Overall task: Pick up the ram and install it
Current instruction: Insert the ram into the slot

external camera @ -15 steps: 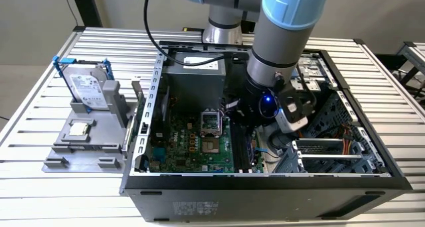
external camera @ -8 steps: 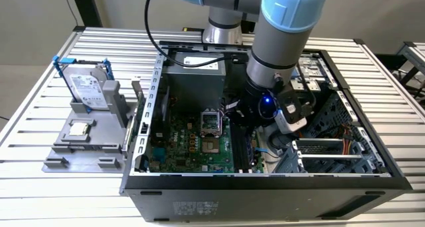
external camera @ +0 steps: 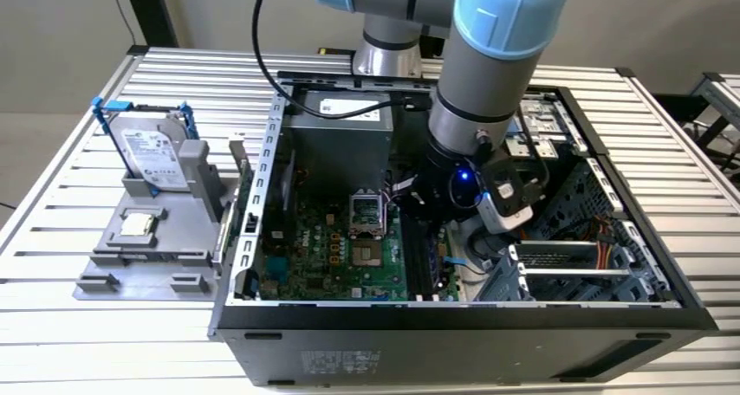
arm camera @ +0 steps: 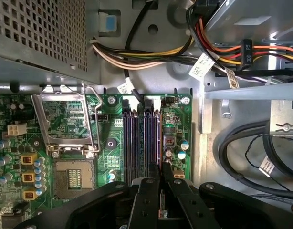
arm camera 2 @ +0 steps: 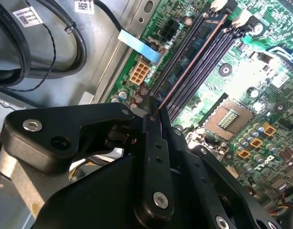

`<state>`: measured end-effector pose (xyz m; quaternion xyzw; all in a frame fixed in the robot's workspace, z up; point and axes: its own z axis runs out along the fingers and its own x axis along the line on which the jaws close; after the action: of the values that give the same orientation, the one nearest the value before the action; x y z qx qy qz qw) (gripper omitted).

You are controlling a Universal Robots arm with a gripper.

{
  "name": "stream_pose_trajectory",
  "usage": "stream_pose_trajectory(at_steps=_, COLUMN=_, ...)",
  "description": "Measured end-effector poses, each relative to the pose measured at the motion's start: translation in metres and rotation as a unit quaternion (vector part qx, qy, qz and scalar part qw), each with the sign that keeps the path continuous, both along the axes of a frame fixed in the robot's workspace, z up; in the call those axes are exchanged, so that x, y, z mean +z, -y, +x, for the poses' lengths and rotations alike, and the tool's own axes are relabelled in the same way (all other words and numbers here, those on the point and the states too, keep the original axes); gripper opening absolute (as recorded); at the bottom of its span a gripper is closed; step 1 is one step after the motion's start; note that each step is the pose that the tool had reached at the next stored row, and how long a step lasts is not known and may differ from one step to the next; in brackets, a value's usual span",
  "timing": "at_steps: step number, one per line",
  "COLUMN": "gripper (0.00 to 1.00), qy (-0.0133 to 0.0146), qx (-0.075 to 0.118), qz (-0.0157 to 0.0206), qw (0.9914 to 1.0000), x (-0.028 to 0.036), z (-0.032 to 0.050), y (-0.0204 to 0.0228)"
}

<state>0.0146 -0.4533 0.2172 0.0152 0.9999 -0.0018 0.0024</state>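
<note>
Arm: reached down into the open computer case, wrist low over the motherboard
Gripper: in both wrist views the black gripper sat right over the memory slots, beside the open processor socket
Fingers: drawn close together on a thin board edge in the second wrist view; the fingers stood narrow in the first wrist view, a sliver of green board between them
Ram: the ram was seen edge-on in the second wrist view, a thin coppery line clamped at its near end by the gripper
Ram long axis: ran straight away from the gripper, parallel to the memory slots and lined up along them
Ram seating: stood on edge in or just above one slot; I could not tell whether it was pressed fully home
Slot latches: the white latches sat at the far end of the slots from the gripper
Processor socket: its metal retention frame stood flipped up beside the memory slots
Parts tray: the grey tray lay outside the case, on the exterior view's left
Hard drive: the silver hard drive stood upright at the tray's back, in its blue bracket
Processor chip: the small square chip lay flat on the tray, in front of the hard drive
</note>
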Motion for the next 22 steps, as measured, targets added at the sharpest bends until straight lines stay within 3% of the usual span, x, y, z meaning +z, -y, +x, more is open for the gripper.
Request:
stream_pose_trajectory(at_steps=15, gripper=0.00, qy=-0.0029, qx=0.000, qz=-0.0022, qw=0.99999, x=0.0003, z=0.0010, y=0.0001)
stream_pose_trajectory(at_steps=22, gripper=0.00, qy=-0.0065, qx=0.000, qz=-0.0028, qw=0.99998, x=0.0002, z=0.0010, y=0.0002)
